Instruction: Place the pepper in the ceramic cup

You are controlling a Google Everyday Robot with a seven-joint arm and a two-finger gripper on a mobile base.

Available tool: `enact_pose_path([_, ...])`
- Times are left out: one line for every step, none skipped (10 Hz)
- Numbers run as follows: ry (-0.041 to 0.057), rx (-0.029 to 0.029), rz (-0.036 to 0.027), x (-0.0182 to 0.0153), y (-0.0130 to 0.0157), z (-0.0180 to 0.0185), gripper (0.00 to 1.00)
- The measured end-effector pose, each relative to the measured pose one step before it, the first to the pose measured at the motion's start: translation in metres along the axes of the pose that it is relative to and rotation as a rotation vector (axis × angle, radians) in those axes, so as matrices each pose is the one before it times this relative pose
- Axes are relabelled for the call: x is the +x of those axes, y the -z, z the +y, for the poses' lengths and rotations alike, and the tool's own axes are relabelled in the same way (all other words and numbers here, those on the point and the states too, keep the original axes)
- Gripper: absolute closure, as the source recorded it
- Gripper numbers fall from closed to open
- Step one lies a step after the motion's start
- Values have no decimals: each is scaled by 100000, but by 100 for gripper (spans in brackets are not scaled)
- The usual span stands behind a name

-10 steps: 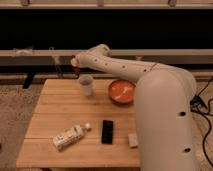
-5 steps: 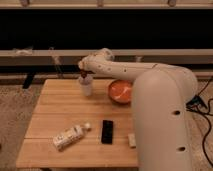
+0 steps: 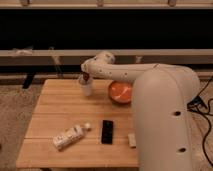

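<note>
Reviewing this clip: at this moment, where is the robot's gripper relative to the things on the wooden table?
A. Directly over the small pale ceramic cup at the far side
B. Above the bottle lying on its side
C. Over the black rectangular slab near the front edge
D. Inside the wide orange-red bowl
A: the gripper sits right above the small pale ceramic cup, left of the orange-red bowl and far from the black slab and the lying bottle.

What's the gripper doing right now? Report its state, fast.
Gripper: directly over the ceramic cup, with the pepper at its tip; open or closed cannot be told.
</note>
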Motion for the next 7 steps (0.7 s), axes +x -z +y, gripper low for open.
enact_pose_path([-145,233,-56,179,56,-7,37])
enact_pose_path([-78,278,-62,152,43,-86,37])
enact_pose_path([-5,39,-57,112,51,8,37])
enact_pose_path([251,-249,17,28,78,174,37])
enact_pose_path([880,-285,309,-49,161,54,37])
enact_pose_path([1525,-603,989,-62,177,137,37])
enact_pose_path([3660,-2542,3270,-329,600,445,37])
